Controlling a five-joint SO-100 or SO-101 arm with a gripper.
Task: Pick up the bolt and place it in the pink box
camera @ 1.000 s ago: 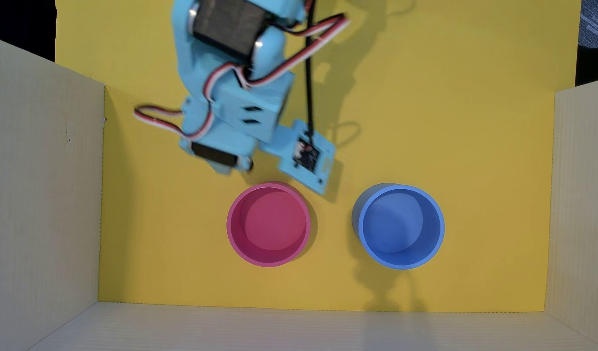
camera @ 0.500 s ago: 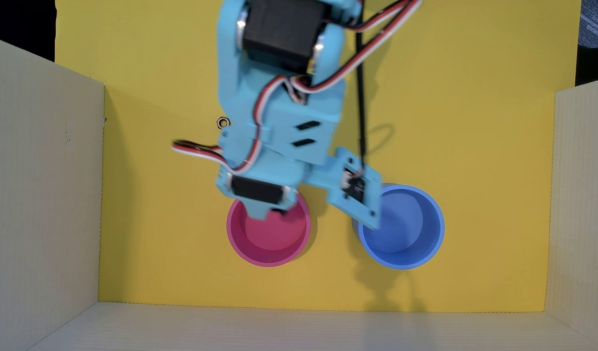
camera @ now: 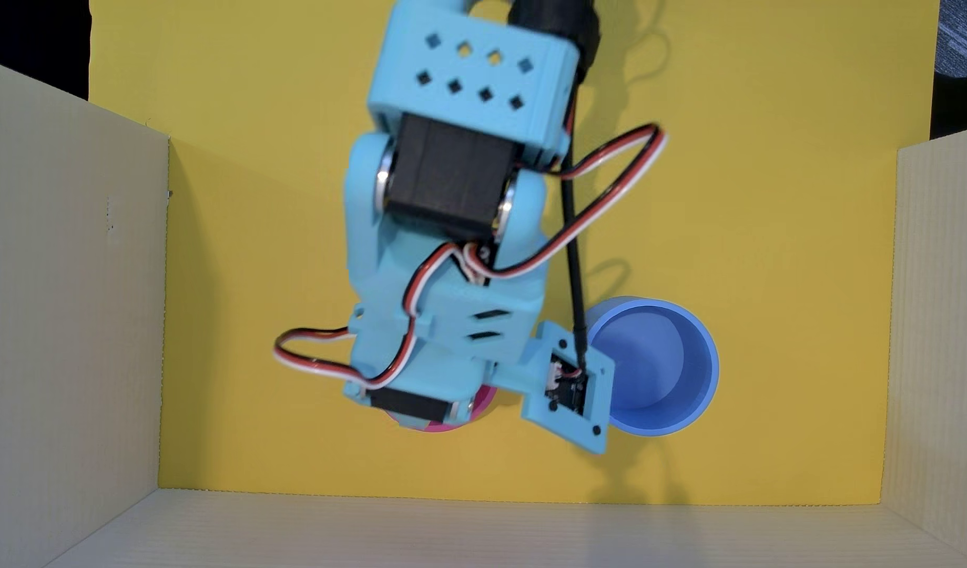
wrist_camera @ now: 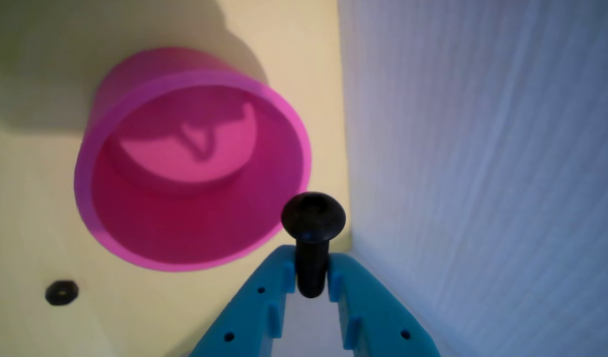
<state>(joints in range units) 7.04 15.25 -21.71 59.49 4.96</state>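
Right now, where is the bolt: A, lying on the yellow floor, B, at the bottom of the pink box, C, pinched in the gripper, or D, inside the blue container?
C: the wrist view shows the bolt clamped by its shaft in the gripper, head outward, beside the pink box.

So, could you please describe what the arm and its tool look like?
The arm is light-blue printed plastic with black servo blocks, and its top housing has small diamond-shaped holes. Red, white and black ribbon wires loop along it, beside one thicker black cable. The tool has two light-blue fingers with small holes and ridges.
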